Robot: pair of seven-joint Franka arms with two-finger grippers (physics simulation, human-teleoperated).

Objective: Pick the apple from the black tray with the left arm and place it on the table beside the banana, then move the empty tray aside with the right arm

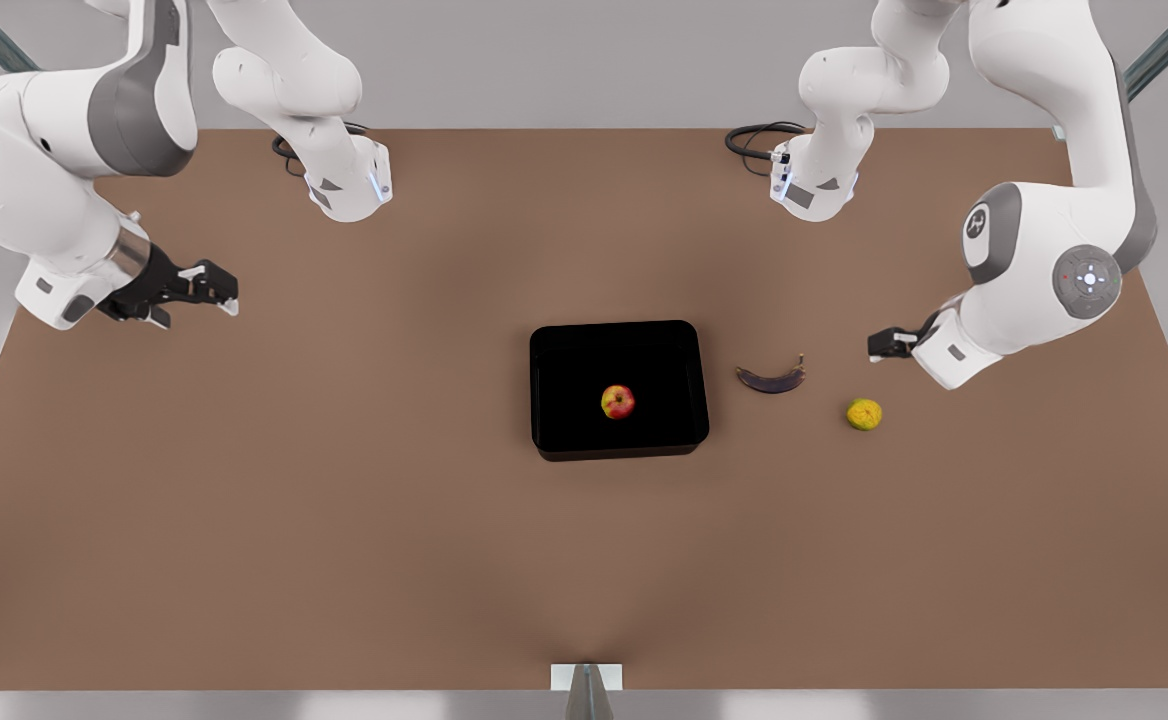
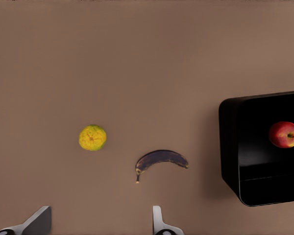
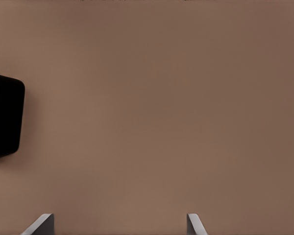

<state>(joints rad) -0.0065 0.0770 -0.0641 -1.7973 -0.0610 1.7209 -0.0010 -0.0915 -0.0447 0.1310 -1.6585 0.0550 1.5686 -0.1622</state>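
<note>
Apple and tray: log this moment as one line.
apple in black tray | banana on table | left end effector open by banana | right end effector open, waiting

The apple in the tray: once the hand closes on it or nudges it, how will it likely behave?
The apple is round and sits loose on the glossy floor of the black tray, so a nudge would probably roll it. It looks firm, likely holding its shape when squeezed. Its smooth curved skin might slip between flat fingers.
</note>
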